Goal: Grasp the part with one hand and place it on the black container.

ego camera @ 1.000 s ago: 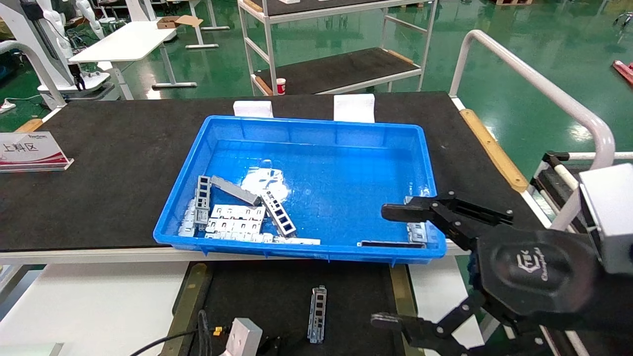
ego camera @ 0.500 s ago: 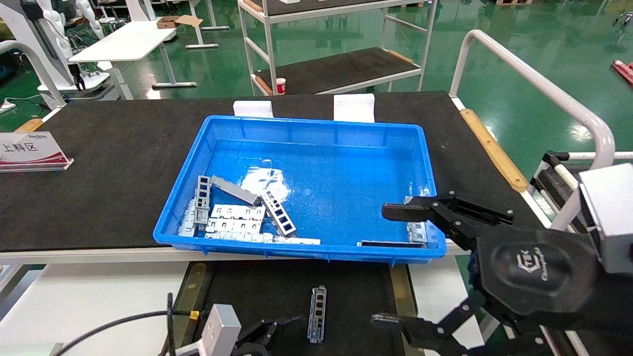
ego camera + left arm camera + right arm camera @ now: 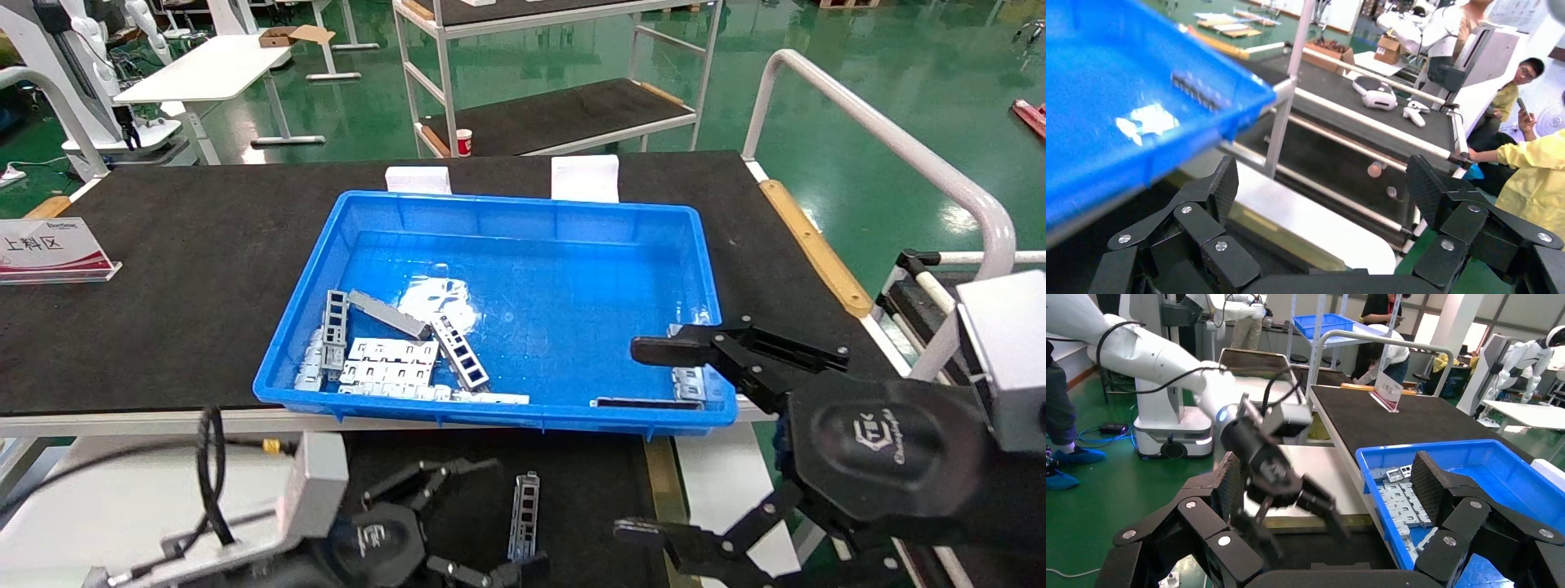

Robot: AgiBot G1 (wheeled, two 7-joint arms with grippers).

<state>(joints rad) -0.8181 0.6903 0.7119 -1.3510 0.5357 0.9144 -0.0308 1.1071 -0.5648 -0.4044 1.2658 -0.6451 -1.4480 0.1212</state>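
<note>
A slim silver-grey part (image 3: 524,516) with rectangular cutouts lies on the black container (image 3: 458,482), between its olive rails, just in front of the blue bin (image 3: 523,212). My left gripper (image 3: 511,514) is open, low over the container, and its fingers are by the part's far and near ends; whether they touch it I cannot tell. More such strips (image 3: 459,353) lie in the bin's near left corner. My right gripper (image 3: 637,441) is open and empty, held above the bin's near right corner. The right wrist view shows the left gripper (image 3: 1288,490) over the container.
Pale flat plates (image 3: 388,363) lie among the strips in the bin. Another part (image 3: 688,382) and a dark strip (image 3: 645,403) lie by its near right wall. A sign (image 3: 49,249) stands on the black mat at the left. White blocks (image 3: 584,178) sit behind the bin.
My left arm has come up from the bottom edge into fuller view by the part on the container, fingers open. The right arm and the parts have not moved.
</note>
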